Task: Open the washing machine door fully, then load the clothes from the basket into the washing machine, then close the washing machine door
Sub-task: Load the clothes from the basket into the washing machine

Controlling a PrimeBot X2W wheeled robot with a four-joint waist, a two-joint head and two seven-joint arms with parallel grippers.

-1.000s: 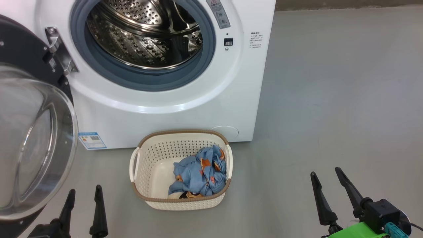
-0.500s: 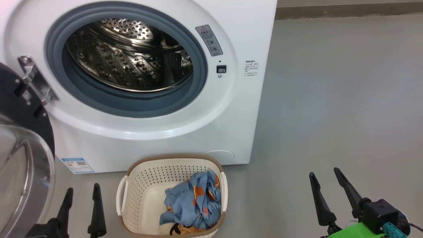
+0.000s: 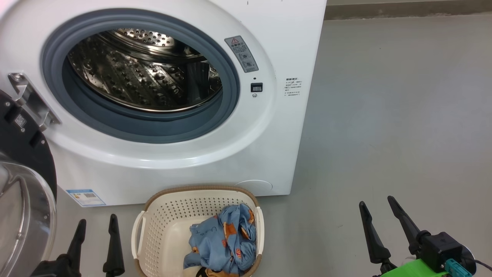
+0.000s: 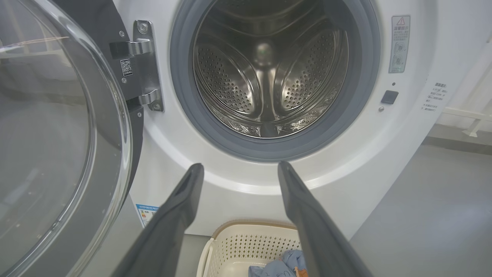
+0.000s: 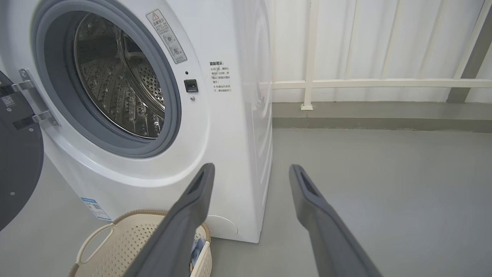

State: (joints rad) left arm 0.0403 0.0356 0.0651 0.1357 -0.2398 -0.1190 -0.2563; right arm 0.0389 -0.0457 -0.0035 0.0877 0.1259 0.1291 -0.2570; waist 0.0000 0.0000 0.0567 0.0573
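Your base has driven and turned, so the basket (image 3: 161,231) of clothes (image 3: 223,242) sits lower in view, while left gripper (image 3: 97,219) and right gripper (image 3: 376,201) stay wide open.

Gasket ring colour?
Grey-blue gasket ring around the steel drum; clearest in left wrist view.

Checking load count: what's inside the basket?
The basket holds a crumpled blue printed garment on its right side, with an orange piece peeking out beneath. Anything deeper under the pile is covered, so no count.
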